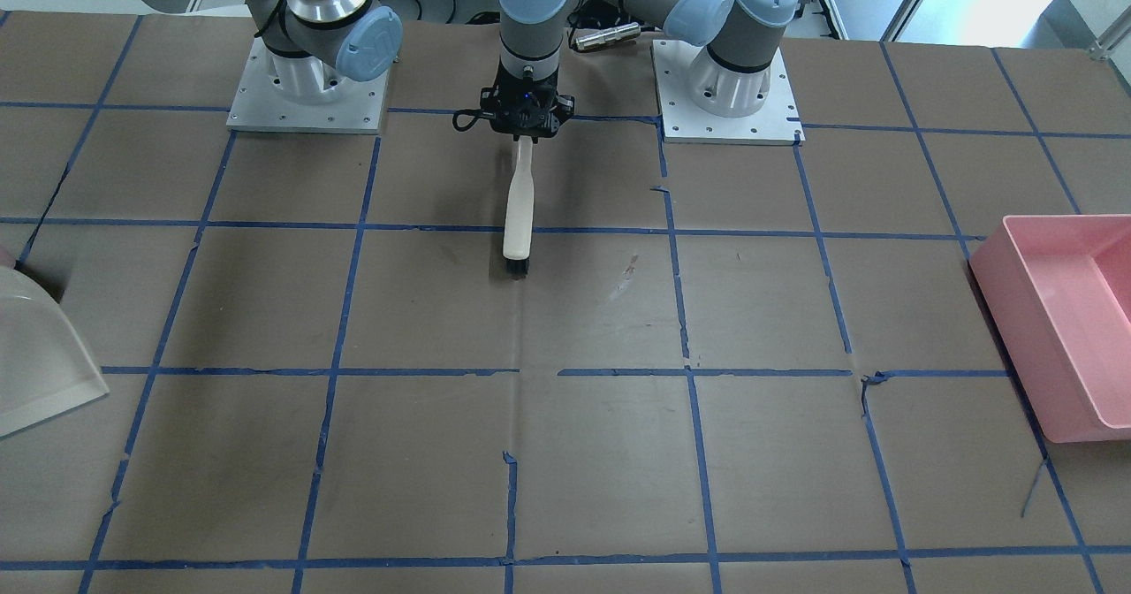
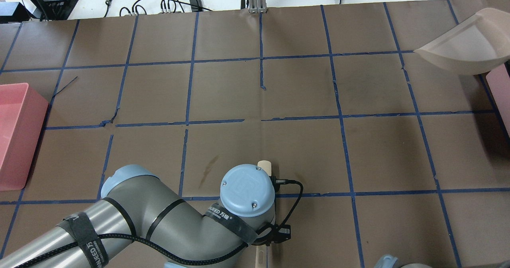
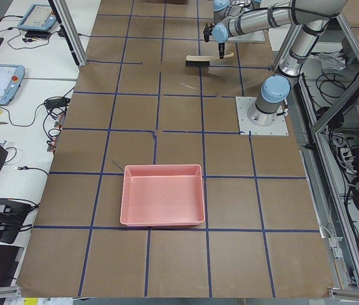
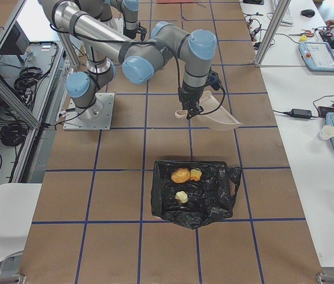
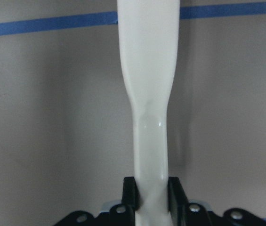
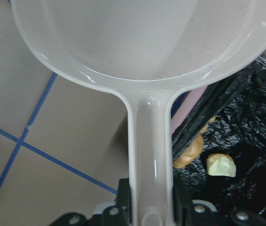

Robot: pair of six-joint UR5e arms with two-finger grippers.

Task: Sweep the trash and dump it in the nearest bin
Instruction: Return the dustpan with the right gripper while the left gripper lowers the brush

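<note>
My left gripper (image 5: 150, 193) is shut on the white handle of a brush (image 1: 518, 209), whose black bristles rest on the table; it also shows in the front view (image 1: 526, 125). My right gripper (image 6: 151, 200) is shut on the handle of a pale dustpan (image 6: 142, 42), which is empty and held beside the bin. The bin shows only as a pink sliver (image 6: 187, 110) under a black bag (image 4: 211, 201). The trash lies inside on the bag: a rounded lump (image 4: 180, 175) and two chunks (image 4: 195, 174) (image 4: 181, 196).
A large pink tub (image 1: 1060, 329) stands at the table's end on my left side, also in the overhead view (image 2: 16, 136). The dustpan (image 2: 466, 40) hangs beside the bin. Brown table with blue tape grid (image 1: 601, 453).
</note>
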